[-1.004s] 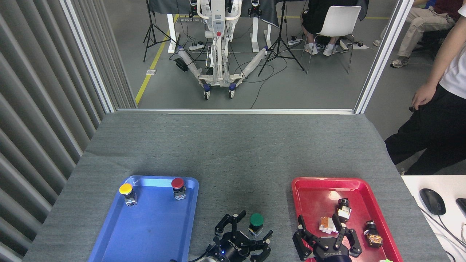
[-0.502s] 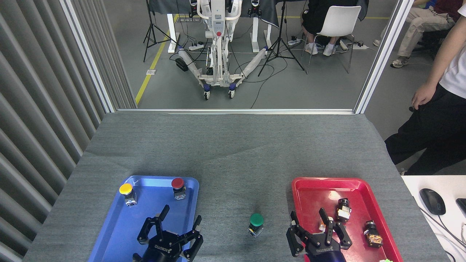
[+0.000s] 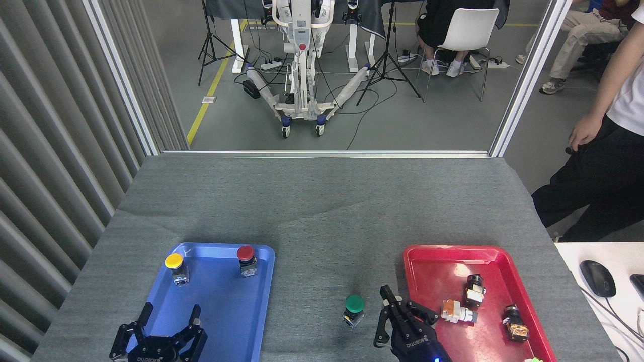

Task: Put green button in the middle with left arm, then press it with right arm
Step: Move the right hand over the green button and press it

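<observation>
The green button [image 3: 354, 303] stands upright on the grey cloth of the middle [image 3: 322, 236], between the two trays, with nothing touching it. My left gripper [image 3: 163, 324] is at the bottom left over the near end of the blue tray [image 3: 226, 322], open and empty, well to the left of the button. My right gripper [image 3: 398, 314] sits just right of the button at the red tray's [image 3: 432, 251] left rim. Its fingers [image 3: 388, 296] are drawn together with nothing between them, and the foremost one points up and left, close to the green cap.
A yellow-capped button [image 3: 174, 262] and a red-capped button [image 3: 245, 254] stand at the far end of the blue tray. The red tray holds small parts [image 3: 473, 289]. A person [image 3: 598, 166] stands at the table's right side. A mouse [image 3: 597, 278] lies on a white desk.
My left gripper withdrew left and back over the blue tray. My right gripper moved left toward the button and drew its fingers together.
</observation>
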`<state>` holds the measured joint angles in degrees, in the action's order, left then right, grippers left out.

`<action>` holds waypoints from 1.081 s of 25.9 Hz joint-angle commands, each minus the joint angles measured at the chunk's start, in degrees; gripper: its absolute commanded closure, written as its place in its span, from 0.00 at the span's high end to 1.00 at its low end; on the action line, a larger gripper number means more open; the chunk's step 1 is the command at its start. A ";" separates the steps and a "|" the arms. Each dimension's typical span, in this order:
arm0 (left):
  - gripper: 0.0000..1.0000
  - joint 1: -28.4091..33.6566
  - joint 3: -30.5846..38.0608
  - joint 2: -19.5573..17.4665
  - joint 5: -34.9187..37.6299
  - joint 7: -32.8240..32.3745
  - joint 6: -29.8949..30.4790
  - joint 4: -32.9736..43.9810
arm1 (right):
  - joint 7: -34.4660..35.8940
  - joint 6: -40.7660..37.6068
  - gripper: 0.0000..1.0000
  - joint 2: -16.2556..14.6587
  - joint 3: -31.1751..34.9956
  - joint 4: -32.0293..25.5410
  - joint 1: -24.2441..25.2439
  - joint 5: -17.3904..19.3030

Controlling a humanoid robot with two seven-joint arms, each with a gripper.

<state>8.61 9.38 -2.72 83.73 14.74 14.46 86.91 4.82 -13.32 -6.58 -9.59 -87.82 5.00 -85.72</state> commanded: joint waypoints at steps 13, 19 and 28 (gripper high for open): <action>0.99 -0.87 0.73 0.35 -0.67 -0.07 2.32 0.37 | -0.07 5.14 0.00 0.52 -7.47 11.35 -5.97 -1.12; 0.99 -0.96 0.73 0.44 -0.67 0.02 2.15 0.45 | -0.16 6.20 0.00 -0.01 -7.64 13.02 -6.14 -0.94; 0.99 -0.87 0.64 0.44 -0.67 0.02 0.30 0.28 | 1.07 6.37 0.09 -0.10 -7.38 10.65 -6.23 0.02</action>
<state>7.71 10.06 -2.28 83.06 14.76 15.16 87.25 4.43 -7.07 -6.72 -17.14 -75.75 -1.18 -85.92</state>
